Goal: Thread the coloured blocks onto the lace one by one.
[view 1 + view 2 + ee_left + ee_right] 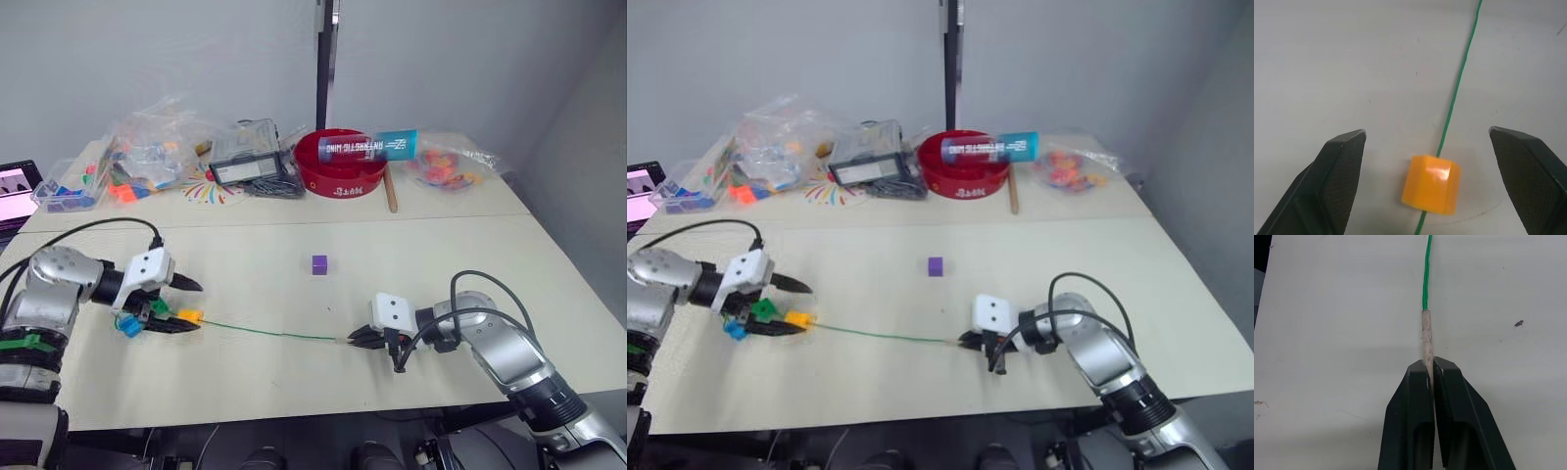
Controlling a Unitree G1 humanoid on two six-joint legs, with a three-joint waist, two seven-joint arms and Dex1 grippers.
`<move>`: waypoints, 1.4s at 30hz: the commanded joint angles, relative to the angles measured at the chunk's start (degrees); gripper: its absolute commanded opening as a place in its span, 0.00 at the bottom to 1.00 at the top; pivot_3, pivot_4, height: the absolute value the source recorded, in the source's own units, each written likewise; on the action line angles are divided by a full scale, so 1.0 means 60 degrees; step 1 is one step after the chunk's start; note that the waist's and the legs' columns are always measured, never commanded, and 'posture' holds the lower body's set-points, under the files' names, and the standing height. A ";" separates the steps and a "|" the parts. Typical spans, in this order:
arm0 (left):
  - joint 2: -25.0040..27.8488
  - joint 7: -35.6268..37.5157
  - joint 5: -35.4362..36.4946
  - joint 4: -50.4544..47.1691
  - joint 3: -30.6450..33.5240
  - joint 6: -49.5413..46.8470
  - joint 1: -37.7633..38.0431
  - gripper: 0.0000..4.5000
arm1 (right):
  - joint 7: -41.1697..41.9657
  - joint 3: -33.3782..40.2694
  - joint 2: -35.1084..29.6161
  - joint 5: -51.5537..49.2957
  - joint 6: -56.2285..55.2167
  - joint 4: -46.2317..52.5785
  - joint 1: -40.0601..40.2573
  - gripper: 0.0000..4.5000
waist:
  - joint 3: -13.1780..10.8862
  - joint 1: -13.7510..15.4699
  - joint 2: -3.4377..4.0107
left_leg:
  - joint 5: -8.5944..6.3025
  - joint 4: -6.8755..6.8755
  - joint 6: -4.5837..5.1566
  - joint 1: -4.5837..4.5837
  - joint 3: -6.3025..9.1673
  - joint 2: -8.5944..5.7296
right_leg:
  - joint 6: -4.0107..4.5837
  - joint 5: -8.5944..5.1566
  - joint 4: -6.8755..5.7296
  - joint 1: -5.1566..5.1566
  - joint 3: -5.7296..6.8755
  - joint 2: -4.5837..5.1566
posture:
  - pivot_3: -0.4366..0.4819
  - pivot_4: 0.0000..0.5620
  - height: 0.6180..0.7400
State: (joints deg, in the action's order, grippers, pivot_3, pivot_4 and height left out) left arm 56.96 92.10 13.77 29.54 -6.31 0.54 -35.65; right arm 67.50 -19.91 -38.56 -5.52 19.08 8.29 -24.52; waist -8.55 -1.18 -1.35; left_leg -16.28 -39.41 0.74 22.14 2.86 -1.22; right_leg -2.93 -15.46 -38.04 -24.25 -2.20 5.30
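Observation:
The thin green lace (265,333) lies across the table's front. An orange block (1431,183) is strung on the lace near its left end, with a green block (160,305) and a blue block (128,326) just beyond it. My left gripper (196,305) is open, one finger on each side of the orange block, touching nothing. My right gripper (1430,363) is shut on the lace's pale stiff tip (1426,340), low over the table. A purple block (319,264) sits loose at mid-table, behind the lace.
Along the back stand a red bowl (338,184) with a blue tube (367,147) across it, a grey box (245,157), clear bags of toys (147,147), a wooden stick (390,191) and a bin of blocks (69,191). Black cables loop by both wrists.

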 commanded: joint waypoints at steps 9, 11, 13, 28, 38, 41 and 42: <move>-0.0797 -0.0736 0.1506 -0.3341 0.0229 -0.2349 0.0859 0.94 | -0.0104 -0.0141 0.0322 0.0031 0.0135 0.0202 -0.0429 0.00 | 0.0000 -0.0006 0.0000 | 0.0000 -0.0006 0.0001 -0.0003 0.0001 0.0003 | 0.0000 0.0000 0.0000 0.0005 -0.0002 -0.0002 | 0.48 0.27 1.00; -0.1391 -0.1315 0.1567 -0.4133 0.0147 -0.2654 0.1318 0.94 | -0.0214 -0.0242 0.0507 0.0119 0.0222 0.0131 -0.0624 0.00 | 0.0000 -0.0006 0.0000 | -0.0001 -0.0005 0.0001 -0.0007 0.0001 0.0004 | 0.0000 0.0000 0.0000 0.0003 -0.0005 0.0000 | 0.48 0.27 1.00; -0.1987 -0.1914 0.1366 -0.4694 0.0007 -0.2617 0.1708 0.94 | -0.0268 -0.0343 0.0601 0.0228 0.0260 0.0074 -0.0754 0.00 | -0.0001 0.0003 -0.0001 | 0.0001 -0.0009 -0.0002 0.0004 0.0004 0.0010 | 0.0002 0.0001 -0.0001 -0.0004 -0.0006 -0.0003 | 0.48 0.27 1.00; -0.3449 -0.3218 0.0171 -0.4817 -0.0904 -0.1694 0.2272 0.94 | -0.0477 -0.1154 0.1262 0.0851 0.0695 0.0007 -0.1369 0.00 | -0.0001 0.0067 -0.0001 | 0.0000 -0.0058 0.0000 0.0011 0.0008 -0.0013 | 0.0003 0.0002 0.0008 -0.0003 -0.0009 0.0012 | 0.48 0.27 1.00; -0.4300 -0.3294 -0.0277 -0.3590 -0.1313 -0.0710 0.1875 0.94 | -0.0454 -0.1109 0.1225 0.0836 0.0748 0.0119 -0.1342 0.00 | -0.0001 0.0070 -0.0001 | 0.0000 -0.0060 0.0000 0.0012 0.0009 -0.0019 | 0.0003 0.0002 0.0007 -0.0003 -0.0006 0.0014 | 0.48 0.27 1.00; -0.4449 -0.3282 -0.0340 -0.3481 -0.1349 -0.0666 0.1787 0.94 | -0.0449 -0.1091 0.1211 0.0830 0.0773 0.0159 -0.1322 0.00 | -0.0001 0.0061 -0.0001 | 0.0000 -0.0061 0.0000 0.0012 0.0009 -0.0018 | 0.0003 0.0002 0.0006 -0.0004 -0.0007 0.0014 | 0.48 0.27 1.00; -0.4480 -0.3282 -0.0350 -0.3463 -0.1363 -0.0673 0.1764 0.94 | -0.0447 -0.1081 0.1207 0.0824 0.0778 0.0165 -0.1317 0.00 | -0.0001 0.0060 -0.0001 | 0.0000 -0.0060 0.0000 0.0011 0.0009 -0.0018 | 0.0003 0.0002 0.0005 -0.0004 -0.0007 0.0013 | 0.48 0.27 1.00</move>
State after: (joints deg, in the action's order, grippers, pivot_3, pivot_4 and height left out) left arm 30.37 72.52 11.41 9.43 -14.69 -4.02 -24.27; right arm 64.78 -26.98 -31.09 -0.29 23.50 7.32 -31.69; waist -8.55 -0.82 -1.36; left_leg -16.28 -39.77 0.74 22.21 2.92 -1.33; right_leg -2.92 -15.45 -38.01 -24.27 -2.25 5.37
